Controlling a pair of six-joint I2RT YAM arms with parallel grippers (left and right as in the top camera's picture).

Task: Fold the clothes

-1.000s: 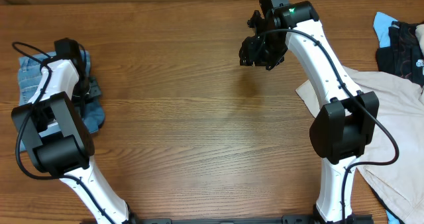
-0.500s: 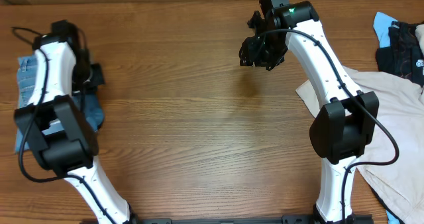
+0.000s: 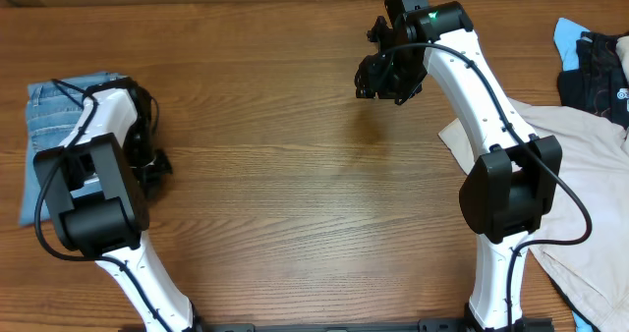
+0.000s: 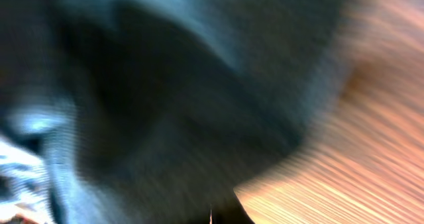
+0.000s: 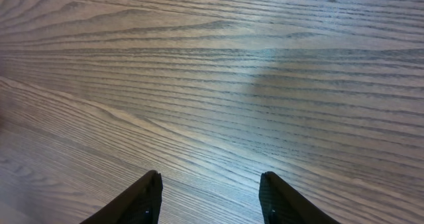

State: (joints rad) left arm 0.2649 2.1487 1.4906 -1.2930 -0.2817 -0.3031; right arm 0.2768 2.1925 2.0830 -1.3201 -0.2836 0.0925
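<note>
You have the jeans (image 3: 44,106) folded into a compact light-blue bundle at the far left edge of the table (image 3: 275,194), partly hidden under the left arm; the left gripper (image 3: 152,167) sits just off the bundle's right side, low over the wood, and from overhead you cannot tell how far its fingers are spread or whether they pinch any cloth. The left wrist view will not help you here: it is smeared, with blue fabric (image 4: 132,85) filling most of it and wood grain along the right. The right gripper (image 3: 388,77) hangs well apart from the jeans, over bare wood near the far edge of the table; in its own wrist view the right gripper (image 5: 209,176) shows two dark fingertips (image 5: 151,184) set wide apart with nothing between them, only table (image 5: 199,65) below. At the right side lies a beige cloth (image 3: 580,155) beside that arm's base, with a dark garment (image 3: 590,72) beyond it.
</note>
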